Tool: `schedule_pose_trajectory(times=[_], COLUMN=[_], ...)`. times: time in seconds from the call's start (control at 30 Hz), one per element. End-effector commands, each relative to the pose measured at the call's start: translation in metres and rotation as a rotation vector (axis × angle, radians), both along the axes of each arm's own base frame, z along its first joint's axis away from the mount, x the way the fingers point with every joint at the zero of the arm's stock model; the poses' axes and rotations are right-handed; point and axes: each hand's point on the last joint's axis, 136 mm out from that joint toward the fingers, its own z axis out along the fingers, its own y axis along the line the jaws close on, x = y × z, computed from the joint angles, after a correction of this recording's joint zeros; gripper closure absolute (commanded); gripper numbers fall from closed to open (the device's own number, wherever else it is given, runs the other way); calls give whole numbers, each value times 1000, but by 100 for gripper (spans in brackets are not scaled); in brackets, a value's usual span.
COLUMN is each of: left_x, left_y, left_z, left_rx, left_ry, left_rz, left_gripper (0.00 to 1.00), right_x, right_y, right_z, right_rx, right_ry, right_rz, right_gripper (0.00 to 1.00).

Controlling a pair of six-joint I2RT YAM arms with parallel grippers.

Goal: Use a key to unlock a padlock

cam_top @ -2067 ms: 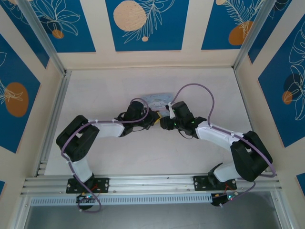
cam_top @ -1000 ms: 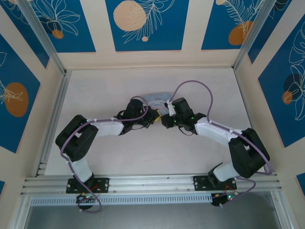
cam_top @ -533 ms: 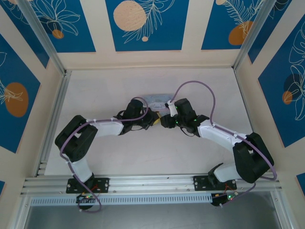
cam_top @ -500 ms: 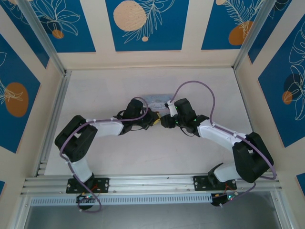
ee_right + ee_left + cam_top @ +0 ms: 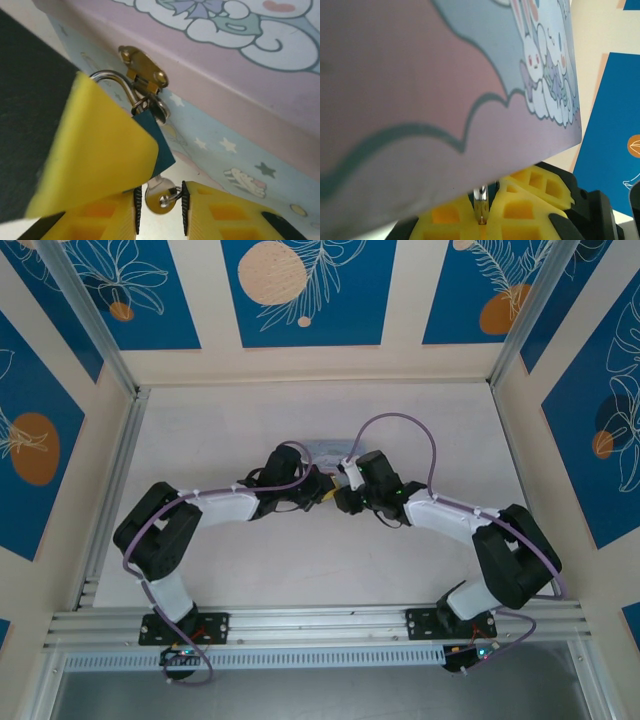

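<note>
Left hand (image 5: pixel 483 218) clamped on padlock (image 5: pixel 159 145). Right hand (image 5: pixel 160 201) narrowly brackets key (image 5: pixel 157 194); grip unconfirmed. Recommend closing firmly, then twisting about key's axis, padlock held steady.

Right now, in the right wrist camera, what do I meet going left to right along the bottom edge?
A yellow finger → the key, in the gap between the two → the other yellow finger.
</note>
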Motion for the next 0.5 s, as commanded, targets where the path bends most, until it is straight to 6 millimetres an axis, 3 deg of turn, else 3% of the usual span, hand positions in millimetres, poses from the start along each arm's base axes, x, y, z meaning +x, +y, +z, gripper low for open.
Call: schedule_pose_trajectory(times=[0.0,0.2,0.47], left_x=[4,2,-1], left_y=[-7,-7,-7], left_z=[34,31,17], left_rx=[-62,-56,-41], left_ry=[-66,-59,-35], left_rz=[-35,-46,-57], left_gripper=[100,100,100], right_x=[16,22,9], right_y=[7,12,26], right_z=[15,28,45], right_rx=[1,25,177], right_ry=[-66,-92,-29], right_rz=[-5,1,73], right_gripper=[74,86,100])
